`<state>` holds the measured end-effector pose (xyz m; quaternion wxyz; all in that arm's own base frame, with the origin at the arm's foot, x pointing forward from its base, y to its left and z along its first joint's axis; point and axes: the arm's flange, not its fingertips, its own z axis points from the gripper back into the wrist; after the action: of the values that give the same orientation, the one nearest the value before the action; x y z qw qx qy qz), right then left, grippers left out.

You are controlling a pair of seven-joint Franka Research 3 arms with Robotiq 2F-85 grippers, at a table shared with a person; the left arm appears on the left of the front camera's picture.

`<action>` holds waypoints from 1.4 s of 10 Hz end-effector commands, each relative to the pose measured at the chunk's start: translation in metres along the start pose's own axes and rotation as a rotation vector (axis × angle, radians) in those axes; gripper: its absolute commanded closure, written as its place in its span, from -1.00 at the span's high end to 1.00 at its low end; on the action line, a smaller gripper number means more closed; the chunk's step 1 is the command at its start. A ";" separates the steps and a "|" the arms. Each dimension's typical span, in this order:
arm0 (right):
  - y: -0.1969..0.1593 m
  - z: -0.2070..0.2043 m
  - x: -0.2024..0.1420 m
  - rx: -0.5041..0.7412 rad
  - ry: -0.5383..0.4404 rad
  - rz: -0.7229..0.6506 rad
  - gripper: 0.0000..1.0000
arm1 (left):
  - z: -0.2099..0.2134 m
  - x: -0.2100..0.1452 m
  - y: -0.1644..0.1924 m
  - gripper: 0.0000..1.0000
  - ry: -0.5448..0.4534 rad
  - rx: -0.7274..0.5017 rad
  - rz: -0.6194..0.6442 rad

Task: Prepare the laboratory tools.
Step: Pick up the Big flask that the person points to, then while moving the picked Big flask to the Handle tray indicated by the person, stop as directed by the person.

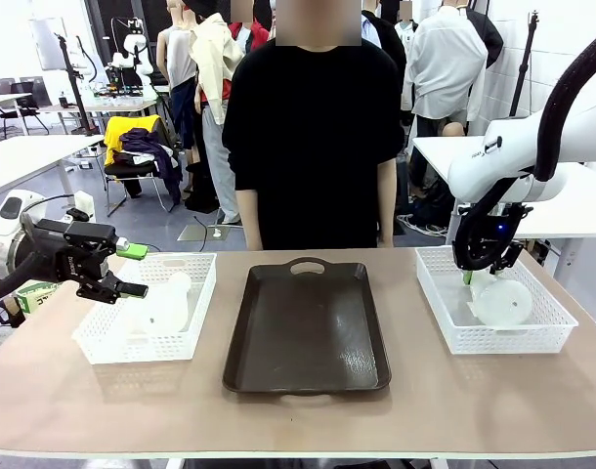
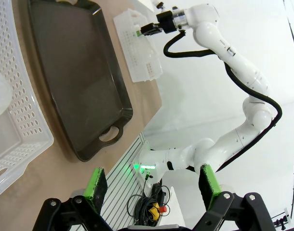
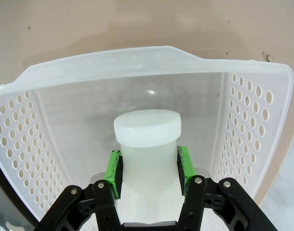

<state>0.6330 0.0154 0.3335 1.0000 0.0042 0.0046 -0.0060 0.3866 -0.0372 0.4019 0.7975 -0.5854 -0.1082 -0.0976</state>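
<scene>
right wrist view, item one: right gripper (image 3: 149, 166), black with green pads, jaws drawn in on the neck of a translucent frosted-white plastic conical flask (image 3: 147, 127). its flat round top points away from me, inside the right white perforated plastic basket (image 3: 255, 120).

front view, item two: i see the same flask lying on its side in that basket, round base turned toward my side of the light brown table (image 1: 103, 410).

item three: left gripper (image 1: 134, 271), jaws spread as wide as they go, holding nothing. it hovers at the outer left edge of the left white perforated plastic basket (image 1: 95, 344).

item four: second frosted-white conical flask (image 1: 166, 305), lying on its side in the left basket.

item five: dark brown plastic tray with handles (image 1: 308, 332), between the two baskets.

item six: person in a black top (image 1: 313, 147), standing at the far edge.
</scene>
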 end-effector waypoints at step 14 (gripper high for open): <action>0.000 -0.002 0.000 0.000 0.004 0.008 -1.00 | -0.001 -0.001 0.001 1.00 -0.020 -0.023 -0.023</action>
<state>0.6330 0.0155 0.3335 1.0000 0.0042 0.0045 -0.0059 0.3866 -0.0371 0.4019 0.7975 -0.5854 -0.1083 -0.0976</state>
